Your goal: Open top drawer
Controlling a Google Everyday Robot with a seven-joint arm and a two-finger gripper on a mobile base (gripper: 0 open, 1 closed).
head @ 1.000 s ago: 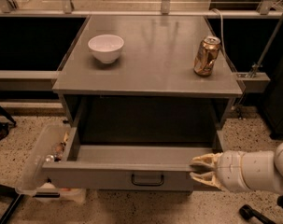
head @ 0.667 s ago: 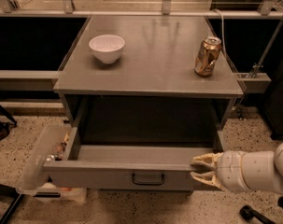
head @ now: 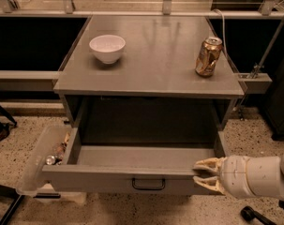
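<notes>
The top drawer (head: 132, 179) of the grey cabinet is pulled well out, and the inside that shows is bare. Its flat grey front carries a small black bar handle (head: 148, 184) at the centre. My gripper (head: 206, 174) comes in from the right at the right end of the drawer front. Its pale fingers (head: 208, 164) are closed on it, one at the front's top edge and one lower on its face. The front's edge is held between them.
On the cabinet top (head: 155, 74) stand a white bowl (head: 107, 48) at the back left and a gold can (head: 208, 56) at the right. A clear plastic bin (head: 36, 165) with small items sits on the speckled floor by the drawer's left side. A black caster (head: 248, 213) is at the lower right.
</notes>
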